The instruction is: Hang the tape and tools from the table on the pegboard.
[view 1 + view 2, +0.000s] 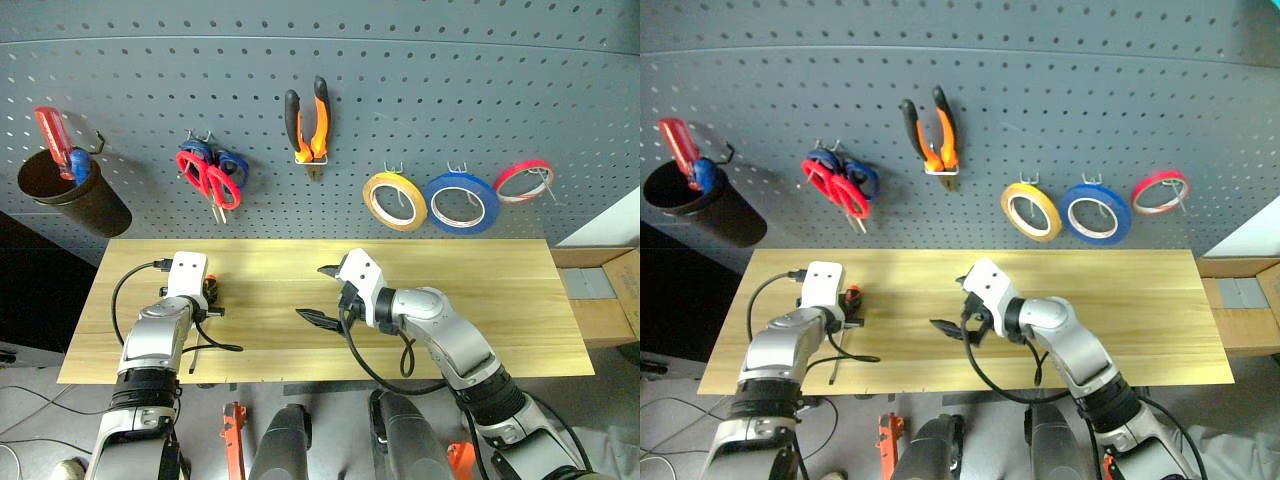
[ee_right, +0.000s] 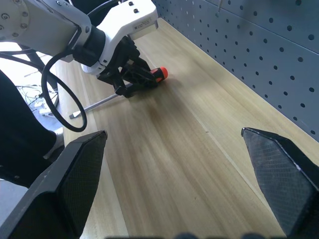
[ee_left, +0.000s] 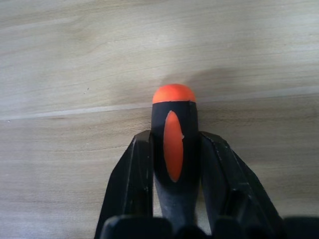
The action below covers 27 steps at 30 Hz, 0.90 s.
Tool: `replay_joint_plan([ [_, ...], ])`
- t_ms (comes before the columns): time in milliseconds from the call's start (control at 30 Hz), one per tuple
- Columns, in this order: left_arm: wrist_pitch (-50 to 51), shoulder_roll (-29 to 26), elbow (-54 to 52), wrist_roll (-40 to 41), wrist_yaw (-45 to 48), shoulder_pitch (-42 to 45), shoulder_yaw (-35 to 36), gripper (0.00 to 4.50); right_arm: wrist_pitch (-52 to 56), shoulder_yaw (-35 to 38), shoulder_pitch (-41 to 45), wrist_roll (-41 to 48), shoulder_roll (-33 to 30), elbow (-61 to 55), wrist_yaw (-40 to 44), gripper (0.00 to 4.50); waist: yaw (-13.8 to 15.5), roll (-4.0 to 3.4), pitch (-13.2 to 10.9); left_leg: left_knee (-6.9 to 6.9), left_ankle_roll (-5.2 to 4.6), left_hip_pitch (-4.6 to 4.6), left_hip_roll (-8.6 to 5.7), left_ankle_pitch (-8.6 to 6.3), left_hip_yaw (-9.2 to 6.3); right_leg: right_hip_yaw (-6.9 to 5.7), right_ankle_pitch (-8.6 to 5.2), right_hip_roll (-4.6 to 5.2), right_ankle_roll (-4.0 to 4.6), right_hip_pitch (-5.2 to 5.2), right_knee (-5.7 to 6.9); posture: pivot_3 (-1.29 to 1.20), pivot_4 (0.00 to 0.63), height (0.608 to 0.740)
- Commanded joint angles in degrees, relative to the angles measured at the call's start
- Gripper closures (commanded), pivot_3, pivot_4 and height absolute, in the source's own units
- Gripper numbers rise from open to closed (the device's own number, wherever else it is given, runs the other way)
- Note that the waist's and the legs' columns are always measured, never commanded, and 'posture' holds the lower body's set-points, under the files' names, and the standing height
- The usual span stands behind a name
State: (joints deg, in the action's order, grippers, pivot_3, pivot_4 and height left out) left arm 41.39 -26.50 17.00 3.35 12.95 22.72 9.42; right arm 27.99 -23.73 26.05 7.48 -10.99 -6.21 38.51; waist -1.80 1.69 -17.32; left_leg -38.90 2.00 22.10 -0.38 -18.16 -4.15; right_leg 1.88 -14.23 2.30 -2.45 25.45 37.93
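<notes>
Here, the left gripper point(image 3: 174, 164) clamps the handle of the screwdriver point(image 3: 173, 144), its long axis running along the fingers, orange cap pointing toward the pegboard point(image 1: 450, 80), shaft trailing away from it over the table point(image 1: 480, 300). The right gripper point(image 1: 322, 293) hovers wide open, empty, farther from the screwdriver.

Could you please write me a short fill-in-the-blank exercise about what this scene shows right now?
1. The left gripper is shut on the handle of the ____.
2. On the pegboard, the yellow tape hangs just left of the ____ tape.
3. The right gripper is ____ and holds nothing.
4. The pliers hang on the pegboard to the right of the ____.

Missing words: screwdriver; blue; open; scissors
</notes>
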Motion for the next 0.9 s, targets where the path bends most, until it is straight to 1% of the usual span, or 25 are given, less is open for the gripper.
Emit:
replay_joint_plan([
  [33, -0.65, -0.92, -0.99, 0.02, -0.68, 0.21, 1.38, 3.56, -1.73, 0.16, 0.95, -0.03, 0.6, -0.58, 0.38, 0.0, 0.0, 0.01, 0.01, 0.0, 0.0, 0.0, 0.0, 0.0, 0.0, 0.0, 0.0, 0.0, 0.0, 0.0, 0.0, 0.04, 0.287, 0.74],
  [267, -1.92, -0.54, -3.3, 0.1, -0.31, -1.26, 0.54, 3.56, -2.4, 1.31, 1.29, 1.69, 1.54, -0.01, 1.18, 0.0, 0.02, 0.21, 0.15, -0.01, 0.04, 0.0, 0.0, 0.02, 0.0, -0.02, 0.0, 0.01, 0.0, 0.0, 0.01, 0.04, 0.251, 0.74],
  [333, -2.42, -0.42, -4.48, -0.04, 0.0, -1.88, -0.03, 3.56, -2.3, 2.4, 1.02, 3.86, 1.92, -0.95, 2.43, 0.0, 0.04, 0.27, 0.2, -0.01, 0.05, 0.0, 0.0, 0.03, -0.01, -0.03, 0.0, 0.01, 0.0, 0.01, 0.01, 0.05, 0.246, 0.74],
  [433, -5.4, -0.84, -8.13, -1.06, 0.56, -3.55, -1.33, 3.56, -0.38, 5.48, 0.91, 9.92, 2.51, -2.89, 5.82, 0.0, 0.13, 0.35, 0.32, -0.01, 0.08, 0.01, -0.01, 0.04, 0.0, -0.03, 0.0, 0.02, 0.0, 0.01, 0.01, 0.04, 0.226, 0.74],
  [467, -6.39, -1.01, -10.33, -1.38, 0.57, -4.58, -1.54, 3.56, 0.03, 5.95, 1.08, 10.98, 2.22, -3.1, 6.7, 0.0, 0.16, 0.38, 0.39, -0.01, 0.1, 0.03, -0.01, 0.05, -0.02, -0.04, 0.0, 0.03, 0.0, 0.01, 0.0, 0.05, 0.214, 0.74],
  [500, -7.52, -0.85, -15.84, -1.23, 1.05, -7.33, -1.9, 3.56, 1.12, 6.88, 1.24, 12.66, 1.46, -3.71, 7.91, 0.0, 0.17, 0.43, 0.53, -0.02, 0.11, 0.05, -0.01, 0.06, -0.02, -0.05, 0.0, 0.04, 0.0, 0.02, 0.0, 0.05, 0.208, 0.74],
  [567, -9.2, -1.26, -22.64, -1.62, 1.83, -11.22, -2.79, 3.56, 2.64, 8.14, 1.84, 14.73, 0.93, -3.93, 8.87, 0.0, 0.1, 0.5, 0.92, -0.01, 0.14, 0.08, 0.0, 0.05, -0.01, -0.04, 0.01, 0.04, 0.01, 0.05, -0.03, 0.06, 0.193, 0.74],
  [600, -10.5, -2.3, -26.0, -2.9, 2.01, -13.48, -3.47, 3.56, 3.7, 9.06, 2.32, 16.08, 1.07, -4.14, 8.77, 0.0, 0.2, 0.46, 1.23, -0.01, 0.16, 0.16, 0.0, 0.04, 0.0, -0.03, 0.01, 0.05, 0.01, 0.09, -0.04, 0.06, 0.188, 0.74],
  [667, -13.66, -5.19, -34.69, -6.66, 1.52, -18.36, -3.52, 3.56, 5.59, 10.82, 3.3, 18.39, 1.44, -5.23, 8.08, 0.0, 0.01, 0.68, 1.6, -0.01, 0.17, 0.29, 0.01, 0.04, 0.0, -0.03, 0.01, 0.07, 0.01, 0.22, -0.06, 0.06, 0.173, 0.74],
  [700, -16.06, -6.89, -39.22, -8.86, 1.19, -20.41, -3.23, 3.56, 5.8, 11.21, 3.66, 19.01, 1.59, -5.96, 7.85, 0.0, 0.12, 0.61, 1.74, -0.01, 0.24, 0.41, 0.02, 0.08, 0.01, 0.02, 0.02, 0.05, 0.02, 0.37, 0.01, 0.06, 0.165, 0.74],
  [733, -17.74, -8.33, -44.15, -10.85, 0.77, -22.02, -2.23, 3.56, 5.9, 11.49, 4.07, 19.58, 1.91, -7.0, 7.39, 0.0, 0.23, 0.65, 2.03, -0.01, 0.31, 0.47, 0.01, 0.12, 0.0, 0.1, 0.02, 0.07, 0.03, 0.41, 0.04, 0.07, 0.161, 0.74],
  [800, -17.78, -9.77, -52.49, -13.91, -1.04, -23.24, 2.09, 3.56, 6.58, 12.63, 5.29, 21.63, 3.87, -9.11, 5.59, 0.0, 0.48, 0.64, 2.41, -0.01, 0.41, 0.7, 0.01, 0.18, -0.05, 0.12, 0.03, 0.06, 0.05, 0.64, 0.09, 0.09, 0.147, 0.74],
  [867, -16.76, -10.07, -55.81, -15.5, -2.18, -22.72, 5.64, 3.56, 6.09, 13.08, 6.42, 22.37, 5.4, -9.94, 4.4, 0.0, 0.79, 0.6, 3.13, -0.03, 0.47, 0.77, 0.01, 0.23, -0.06, 0.11, 0.05, 0.05, 0.08, 0.69, 0.13, 0.1, 0.14, 0.74],
  [900, -16.69, -10.6, -55.54, -16.15, -2.89, -20.96, 7.44, 3.56, 5.74, 13.15, 7.41, 22.59, 6.45, -9.86, 3.69, 0.0, 0.91, 0.55, 3.65, -0.03, 0.47, 0.76, 0.01, 0.23, -0.05, 0.09, 0.05, 0.02, 0.08, 0.69, 0.14, 0.11, 0.135, 0.74],
])
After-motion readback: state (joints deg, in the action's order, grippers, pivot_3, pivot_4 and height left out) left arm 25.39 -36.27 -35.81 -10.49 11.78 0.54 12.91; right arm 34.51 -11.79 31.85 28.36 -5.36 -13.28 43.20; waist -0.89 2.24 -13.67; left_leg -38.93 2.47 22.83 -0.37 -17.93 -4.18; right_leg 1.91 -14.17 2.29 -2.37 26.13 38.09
